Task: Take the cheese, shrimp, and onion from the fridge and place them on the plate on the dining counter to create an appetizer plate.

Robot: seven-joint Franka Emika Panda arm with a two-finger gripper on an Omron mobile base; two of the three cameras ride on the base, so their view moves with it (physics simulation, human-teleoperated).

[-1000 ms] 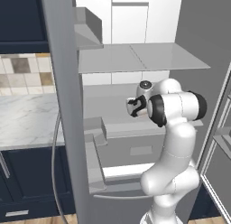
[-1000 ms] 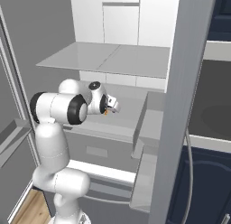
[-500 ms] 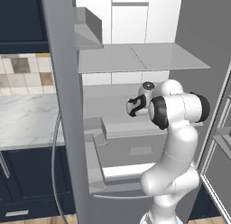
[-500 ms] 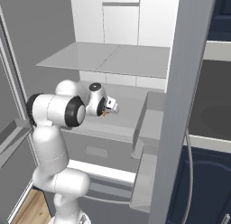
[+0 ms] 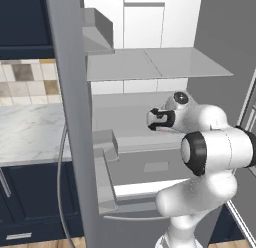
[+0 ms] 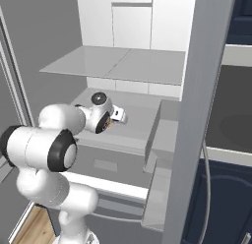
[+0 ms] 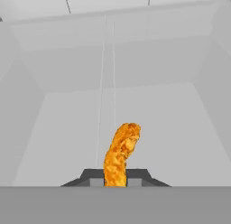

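gripper (image 7: 115, 177): just snapped closed, now pinching the shrimp (image 7: 121, 151)
shrimp: between the fingertips, inside the fridge (image 5: 150, 72) over the shelf
next up: probably lift out, head for the plate

The gripper (image 7: 115, 179) has closed on the shrimp (image 7: 121, 151) (inside the fridge (image 5: 150, 67)) since a second ago.

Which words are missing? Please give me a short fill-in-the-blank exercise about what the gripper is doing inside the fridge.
1. The gripper is shut on the ____.
2. The held food has the colour ____.
3. The arm reaches into the open ____.
4. The glass shelf is ____ the gripper.

Missing words: shrimp; orange; fridge; above
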